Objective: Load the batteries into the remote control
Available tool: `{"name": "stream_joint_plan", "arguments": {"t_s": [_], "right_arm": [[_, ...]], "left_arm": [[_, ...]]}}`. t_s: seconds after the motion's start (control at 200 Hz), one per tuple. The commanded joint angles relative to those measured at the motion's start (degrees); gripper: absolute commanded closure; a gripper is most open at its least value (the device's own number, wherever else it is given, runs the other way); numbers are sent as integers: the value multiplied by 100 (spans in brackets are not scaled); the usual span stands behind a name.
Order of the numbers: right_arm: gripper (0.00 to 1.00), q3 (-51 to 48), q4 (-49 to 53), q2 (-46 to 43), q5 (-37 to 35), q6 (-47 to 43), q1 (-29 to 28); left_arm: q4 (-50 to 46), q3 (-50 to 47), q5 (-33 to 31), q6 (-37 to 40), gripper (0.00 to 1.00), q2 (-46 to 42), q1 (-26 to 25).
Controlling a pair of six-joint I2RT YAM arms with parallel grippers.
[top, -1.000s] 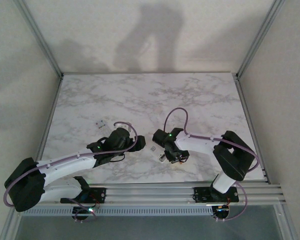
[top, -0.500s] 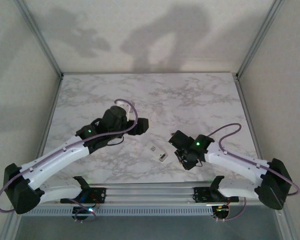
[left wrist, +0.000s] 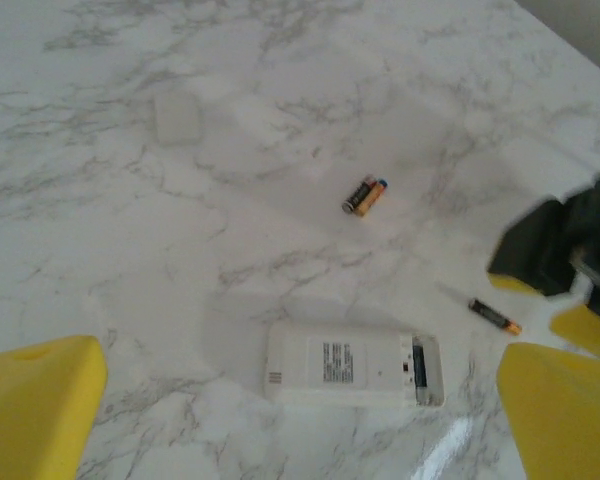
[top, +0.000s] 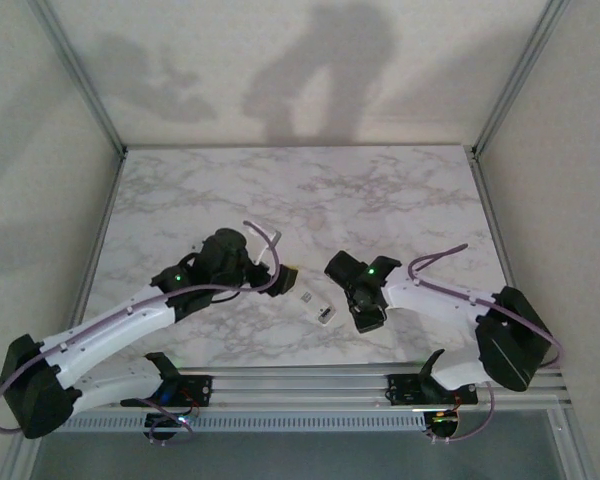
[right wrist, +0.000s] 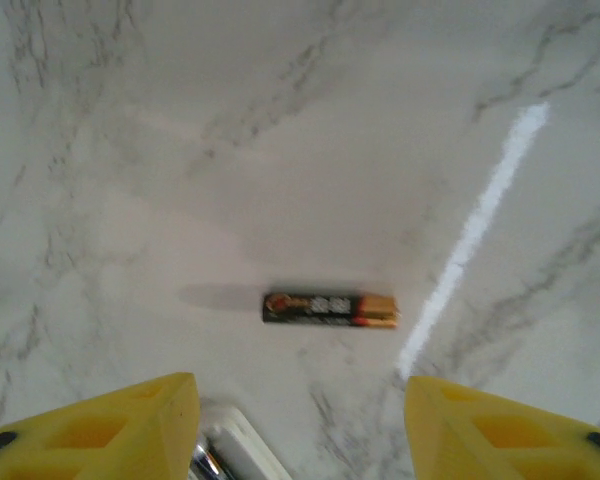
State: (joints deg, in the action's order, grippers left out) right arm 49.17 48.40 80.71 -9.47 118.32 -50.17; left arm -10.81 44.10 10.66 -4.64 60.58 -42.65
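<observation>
- Progress, as I read it from my desk: early. The remote control (left wrist: 352,362) lies back-up on the marble table (left wrist: 100,230). Its battery compartment (left wrist: 420,364) is uncovered at one end. I cannot tell whether a cell already sits inside (the opening is dark and tiny on my screen).
- Batteries are loose on the table. The nearest battery (right wrist: 330,308) lies close to the remote's compartment end. The farther battery (left wrist: 365,195) is well apart from the remote and may be two lying together; it is too small to say.
- A pale flat piece (left wrist: 177,118) lies far from the remote. I judge it may be the compartment door.
- The left gripper (top: 286,279) is spread wide and carries nothing. It hovers high above the table near the remote's plain end.
- The right gripper (top: 366,310) is only partly open and empty. Its yellow fingers (right wrist: 110,425) straddle the nearest battery from above without touching it.
- In the top view the remote's long axis runs diagonally, upper left to lower right. The compartment end is at the lower right, toward the right arm.
- In the right wrist view the nearest battery's long axis runs across the picture, orange end to the right. It runs from one finger toward the other, so I'd expect to turn the wrist before closing.
- Left to do: lift each cell, seat it, and probably refit the door.
</observation>
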Motion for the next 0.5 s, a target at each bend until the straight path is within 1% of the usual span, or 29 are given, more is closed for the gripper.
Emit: {"name": "stream_joint_plan", "arguments": {"t_s": [0.0, 0.1, 0.165, 0.245, 0.275, 0.295, 0.305, 0.315, 0.36, 0.401, 0.421, 0.436, 0.461, 0.496], "right_arm": [[43, 192, -79, 406, -456, 3734, 64], [42, 197, -16, 579, -294, 3199, 60], [41, 274, 313, 584, -273, 2776, 56], [41, 506, 663, 591, -491, 1783, 60], [40, 603, 714, 568, -679, 1268, 61], [40, 719, 729, 560, -858, 769, 65], [40, 731, 739, 556, -887, 700, 62], [40, 820, 798, 561, -950, 308, 67], [39, 1086, 1083, 608, -988, -341, 61], [38, 1351, 1378, 704, -861, -1133, 56], [38, 1408, 1417, 746, -797, -1367, 60], [38, 1477, 1490, 816, -659, -1747, 55], [38, 1520, 1530, 892, -521, -2102, 52], [38, 1588, 1442, 1001, -283, -2916, 53]], "left_arm": [[986, -492, 381, 462, 0, -522, 36], [976, -567, 266, 604, 0, -693, 34], [959, -600, 183, 612, 0, -726, 29], [898, -591, 164, 639, 0, -688, 41], [864, -582, 124, 640, 0, -656, 34], [843, -576, 113, 632, 0, -639, 34], [832, -573, 106, 625, 0, -629, 35], [823, -570, 102, 630, 0, -620, 33], [767, -524, 73, 585, 0, -566, 38], [687, -445, 66, 517, 0, -506, 37], [638, -390, 74, 494, 0, -471, 37], [602, -353, 76, 478, 1, -443, 39], [553, -291, 87, 460, 0, -409, 38], [502, -213, 104, 434, 0, -351, 38]]}}
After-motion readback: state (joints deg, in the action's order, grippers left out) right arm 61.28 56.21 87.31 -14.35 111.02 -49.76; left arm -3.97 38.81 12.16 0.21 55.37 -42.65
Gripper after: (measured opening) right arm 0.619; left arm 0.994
